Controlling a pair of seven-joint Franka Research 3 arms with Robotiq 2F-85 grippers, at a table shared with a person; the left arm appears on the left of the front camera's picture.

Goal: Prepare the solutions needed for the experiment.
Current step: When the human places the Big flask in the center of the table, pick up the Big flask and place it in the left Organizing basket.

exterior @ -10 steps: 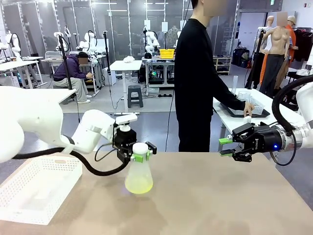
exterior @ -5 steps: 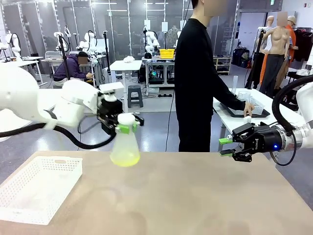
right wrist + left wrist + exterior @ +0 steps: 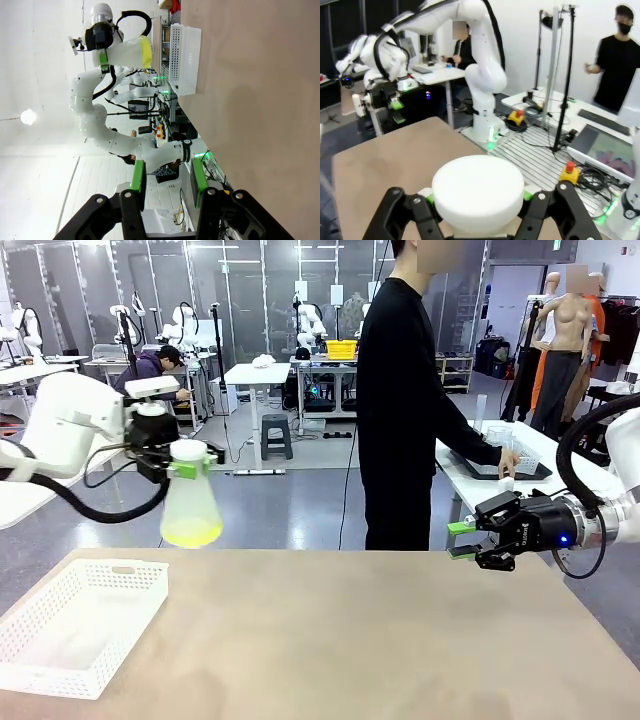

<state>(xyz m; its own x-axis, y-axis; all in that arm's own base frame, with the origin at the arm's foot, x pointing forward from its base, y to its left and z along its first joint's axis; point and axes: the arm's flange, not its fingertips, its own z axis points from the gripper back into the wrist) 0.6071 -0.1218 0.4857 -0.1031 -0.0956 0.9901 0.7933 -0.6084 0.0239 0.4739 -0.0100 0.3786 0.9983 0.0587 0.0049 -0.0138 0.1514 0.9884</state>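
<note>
A conical flask point(image 3: 190, 502) with a white cap hangs in the air above the table's far left. The solutions point(image 3: 190, 532) form a shallow yellow-green layer in its bottom. My left gripper point(image 3: 186, 467) is shut on the flask's neck just under the cap. In the left wrist view the white cap point(image 3: 477, 192) sits between my black fingers point(image 3: 402, 212). My right gripper point(image 3: 461, 540) hovers over the table's far right edge, open and holding nothing. In the right wrist view its green pads point(image 3: 137, 181) stand apart, and the flask point(image 3: 125, 52) shows far off.
A white perforated basket point(image 3: 70, 678) lies on the table's near left, below and left of the flask. A person in black point(image 3: 400, 410) stands beyond the table, one hand on a tray on a side table point(image 3: 470, 455). The brown tabletop point(image 3: 380, 640) stretches between.
My left arm has lifted the flask off the table's middle and carried it up and to the left. The right arm has not moved.
</note>
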